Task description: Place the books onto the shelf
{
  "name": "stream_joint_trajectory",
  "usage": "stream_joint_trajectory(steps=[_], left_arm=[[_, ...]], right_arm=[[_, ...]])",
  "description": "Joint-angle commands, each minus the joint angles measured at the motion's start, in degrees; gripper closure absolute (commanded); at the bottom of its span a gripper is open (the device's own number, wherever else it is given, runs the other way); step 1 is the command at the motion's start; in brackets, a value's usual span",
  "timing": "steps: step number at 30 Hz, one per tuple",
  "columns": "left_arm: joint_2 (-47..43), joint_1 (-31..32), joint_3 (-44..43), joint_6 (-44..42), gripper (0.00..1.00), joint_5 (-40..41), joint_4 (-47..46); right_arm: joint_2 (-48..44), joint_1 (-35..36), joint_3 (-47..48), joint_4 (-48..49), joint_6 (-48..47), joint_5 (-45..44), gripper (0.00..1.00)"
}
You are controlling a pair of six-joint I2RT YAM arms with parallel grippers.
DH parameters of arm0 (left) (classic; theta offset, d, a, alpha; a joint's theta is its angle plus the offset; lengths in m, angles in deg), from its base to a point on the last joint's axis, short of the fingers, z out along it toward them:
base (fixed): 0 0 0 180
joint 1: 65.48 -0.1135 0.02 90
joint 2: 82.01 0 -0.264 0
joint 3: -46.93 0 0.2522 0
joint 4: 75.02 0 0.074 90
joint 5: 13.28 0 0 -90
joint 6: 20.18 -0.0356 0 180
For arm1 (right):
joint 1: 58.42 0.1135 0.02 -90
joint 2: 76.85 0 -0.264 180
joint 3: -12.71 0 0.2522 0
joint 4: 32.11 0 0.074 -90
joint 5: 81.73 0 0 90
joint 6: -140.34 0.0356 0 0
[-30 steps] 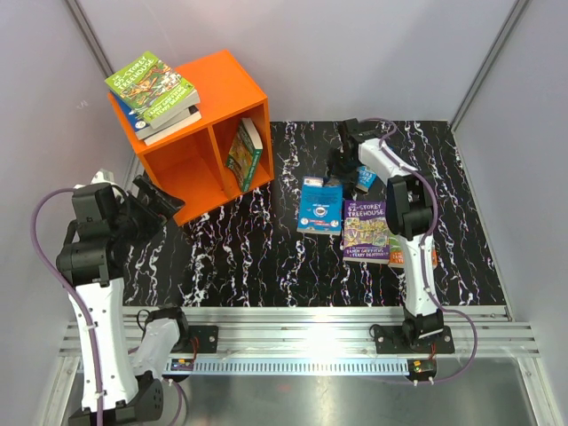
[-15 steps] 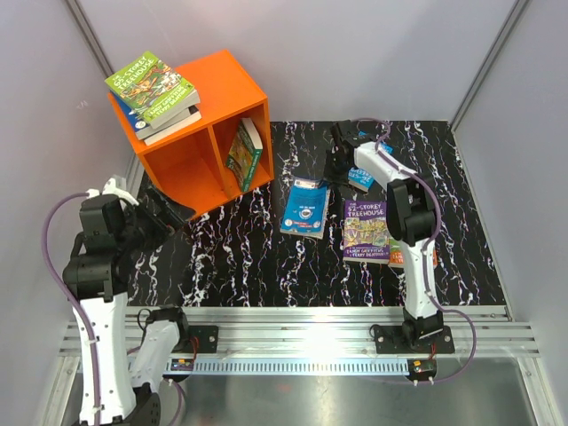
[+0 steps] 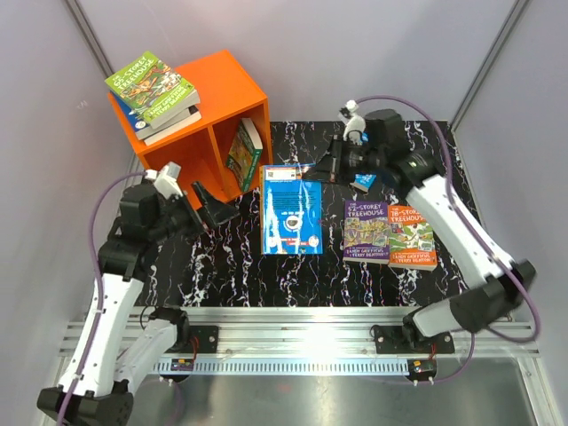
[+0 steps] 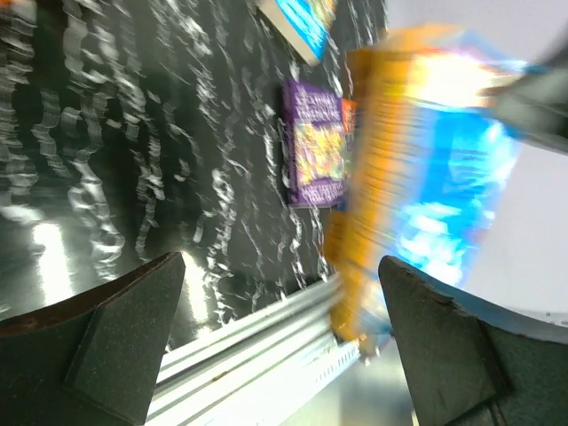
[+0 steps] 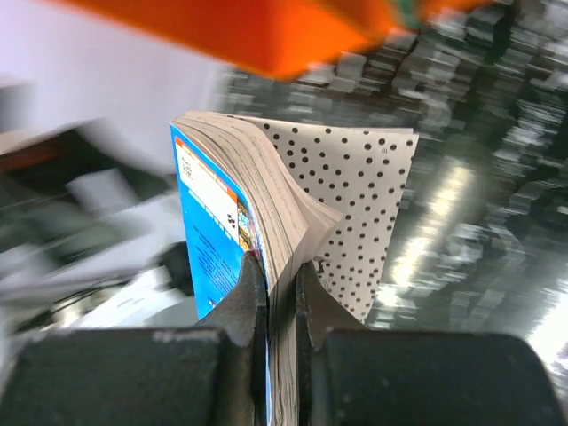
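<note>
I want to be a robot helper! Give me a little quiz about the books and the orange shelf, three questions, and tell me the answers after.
1. True or false: the left gripper is open and empty.
2. The right gripper is shut on the gripped book. Its cover is mostly: A purple; B blue; C green.
3. Fill in, going by the top view: the leaning book stands in the ____ compartment of the shelf.
Key: 1 true; 2 B; 3 right.
</note>
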Motion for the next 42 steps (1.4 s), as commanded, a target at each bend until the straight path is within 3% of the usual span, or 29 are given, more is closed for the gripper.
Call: stream_joint_trajectory(steps=[1,4,8,11,17,25,42], left_arm=[[-0.08,4.74,4.31,4.34,0.01,-4.10,-17.13],[0.00,11.59,5.73,9.43,0.01,-2.00,-25.41],[3.33,23.35,3.54,10.32,0.01,2.49,-30.27],[5.01,28.64,0.91,10.24,0.01,7.58,-30.82],[-0.61,29.19,-0.50,8.66,0.01,17.42,-22.12],[-6.75,29.19,-0.77,8.31,0.01,26.56,-12.97],[-8.69,29.19,-5.59,6.81,0.01,28.68,-12.62]], right_arm=[[-7.33,-0.17,-3.24,9.09,9.26,12.79,1.00],[-10.77,-0.17,-6.39,13.22,13.49,15.34,1.00],[-13.07,-0.17,-9.84,16.74,16.93,16.05,1.00],[-14.30,-0.26,-10.28,17.63,17.64,15.96,1.00],[-14.30,-0.26,-6.15,13.05,14.82,16.14,1.00],[-14.92,-0.35,-6.23,19.20,21.32,17.54,1.00],[-14.03,-0.26,-8.25,22.99,23.96,17.63,1.00]])
